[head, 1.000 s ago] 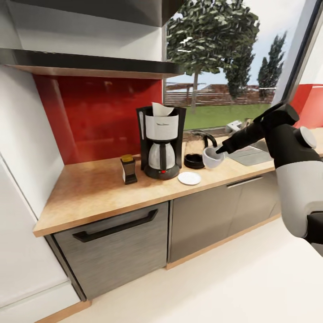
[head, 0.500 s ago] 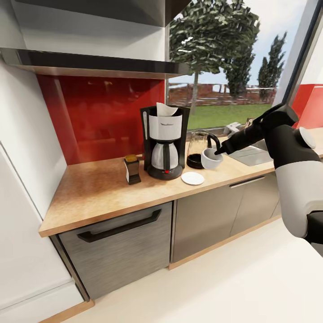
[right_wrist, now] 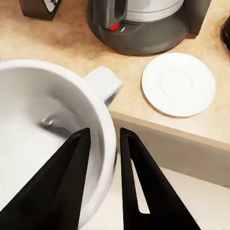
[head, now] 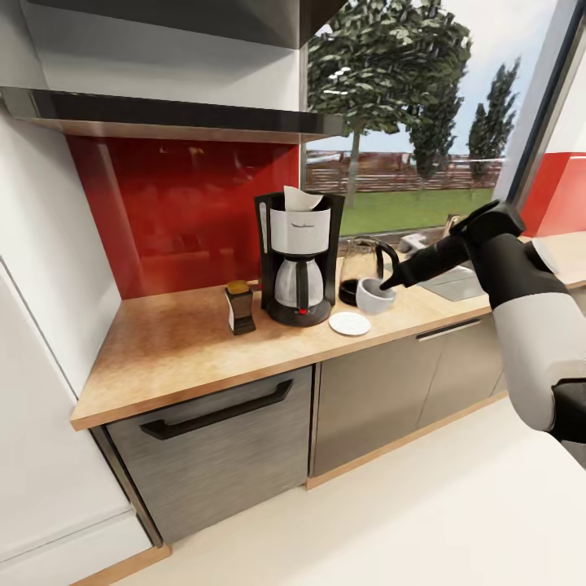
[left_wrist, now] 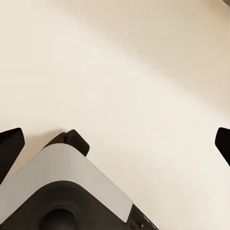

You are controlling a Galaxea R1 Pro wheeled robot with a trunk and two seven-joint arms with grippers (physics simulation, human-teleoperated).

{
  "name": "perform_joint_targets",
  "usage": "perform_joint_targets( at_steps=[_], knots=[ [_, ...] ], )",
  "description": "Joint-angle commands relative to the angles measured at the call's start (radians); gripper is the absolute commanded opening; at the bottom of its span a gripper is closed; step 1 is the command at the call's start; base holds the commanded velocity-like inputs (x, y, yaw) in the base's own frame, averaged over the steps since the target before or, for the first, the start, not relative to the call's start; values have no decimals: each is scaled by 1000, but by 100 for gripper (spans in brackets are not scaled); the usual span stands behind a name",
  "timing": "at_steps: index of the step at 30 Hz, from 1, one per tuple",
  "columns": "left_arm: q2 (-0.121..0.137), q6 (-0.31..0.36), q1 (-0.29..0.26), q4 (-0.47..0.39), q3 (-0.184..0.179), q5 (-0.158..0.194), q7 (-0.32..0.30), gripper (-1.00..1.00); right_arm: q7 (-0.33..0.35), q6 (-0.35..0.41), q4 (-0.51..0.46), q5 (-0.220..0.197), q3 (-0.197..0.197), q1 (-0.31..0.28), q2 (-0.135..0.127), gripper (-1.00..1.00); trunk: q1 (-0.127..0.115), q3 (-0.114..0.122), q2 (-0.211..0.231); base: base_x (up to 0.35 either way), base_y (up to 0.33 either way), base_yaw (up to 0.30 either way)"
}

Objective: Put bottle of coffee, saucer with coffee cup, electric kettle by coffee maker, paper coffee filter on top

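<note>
On the kitchen countertop (head: 187,346), seen from the head camera, the coffee maker (head: 299,256) stands against the red backsplash (head: 171,212) with the paper coffee filter (head: 299,198) poking out of its top. The bottle of coffee (head: 238,308) stands just beside the machine on its left side, and the saucer (head: 349,323) lies flat on the wood just in front of the machine's right corner. Behind the saucer the electric kettle (head: 360,268) stands next to the machine. The right gripper (head: 386,284) reaches in from the right, clamped on the rim of the coffee cup (head: 374,296), which hangs tilted in the air above the counter, close to the kettle's base and slightly behind and right of the saucer, not touching it. A sink (head: 452,282) sits further right under the window (head: 415,122).

From the left wrist camera, the left gripper (left_wrist: 115,143) has its two dark fingertips (left_wrist: 9,143) spread far apart at the picture's edges, holding nothing, over pale floor (left_wrist: 134,72); part of the robot's grey and black body (left_wrist: 62,191) lies below.

From the right wrist camera, the two black fingers (right_wrist: 139,182) pinch the cup's wall, one inside the bowl and one outside. The cup's handle (right_wrist: 103,85) points toward the machine's black base (right_wrist: 139,33). The saucer lies bare on the counter near its front edge, apart from the cup
</note>
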Motion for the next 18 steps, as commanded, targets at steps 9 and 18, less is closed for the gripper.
perform_joint_targets(
  at_steps=[9, 18],
  knots=[
    [0, 1, 0, -1, 3, 5, -5, 100, 11, 11, 35, 10, 3, -1, 27, -100, 0, -1, 0, 62, 0, 0],
    [0, 1, 0, -1, 4, 5, -5, 100, 9, 11, 53, 10, 2, -1, 35, -100, 0, -1, 0, 65, 24, 0]
  ],
)
